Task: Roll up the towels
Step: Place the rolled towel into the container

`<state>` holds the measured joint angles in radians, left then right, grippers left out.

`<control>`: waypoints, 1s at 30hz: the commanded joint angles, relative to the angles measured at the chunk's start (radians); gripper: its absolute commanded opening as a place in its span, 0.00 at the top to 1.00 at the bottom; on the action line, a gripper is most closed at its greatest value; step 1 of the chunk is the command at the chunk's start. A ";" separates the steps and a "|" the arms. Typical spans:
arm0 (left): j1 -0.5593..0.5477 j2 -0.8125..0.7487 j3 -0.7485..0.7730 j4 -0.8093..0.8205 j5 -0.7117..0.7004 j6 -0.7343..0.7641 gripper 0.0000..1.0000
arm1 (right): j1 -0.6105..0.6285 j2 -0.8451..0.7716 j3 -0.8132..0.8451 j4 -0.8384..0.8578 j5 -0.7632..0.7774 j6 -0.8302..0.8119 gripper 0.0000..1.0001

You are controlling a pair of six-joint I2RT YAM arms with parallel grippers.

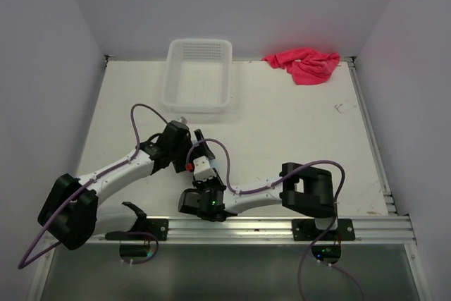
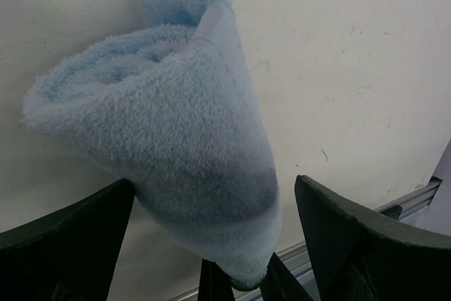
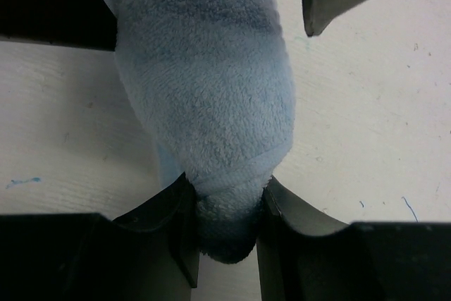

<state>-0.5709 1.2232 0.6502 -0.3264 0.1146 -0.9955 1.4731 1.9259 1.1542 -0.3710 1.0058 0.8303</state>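
Right end effector (image 3: 227, 206) pinches the blue towel (image 3: 204, 82); left end effector (image 2: 215, 195) wide open, seemingly astride it.

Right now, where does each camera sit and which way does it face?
Top external: above and behind, looking down on table, basket, pink towel; left arm, right arm show.
Left wrist: looks along the open left tool at the blue towel.
Right wrist: faces that towel's end, pinched by the right tool.
Shared: both wrist views show the blue towel.
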 commanded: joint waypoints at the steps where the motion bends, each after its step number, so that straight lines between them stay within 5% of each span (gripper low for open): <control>1: -0.023 0.024 -0.001 -0.011 -0.003 -0.008 0.00 | 0.019 0.031 0.053 -0.022 0.094 0.036 0.83; 15: -0.058 0.085 -0.006 -0.076 -0.004 0.028 0.02 | 0.061 0.105 0.139 -0.080 0.175 0.023 0.83; 30: -0.072 0.199 -0.024 -0.049 0.014 0.058 0.52 | 0.079 0.114 0.124 0.003 0.172 -0.050 0.73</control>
<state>-0.6266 1.3891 0.6418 -0.3351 0.1280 -0.9783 1.5421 2.0415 1.2587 -0.4210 1.1091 0.7715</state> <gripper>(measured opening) 0.509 0.331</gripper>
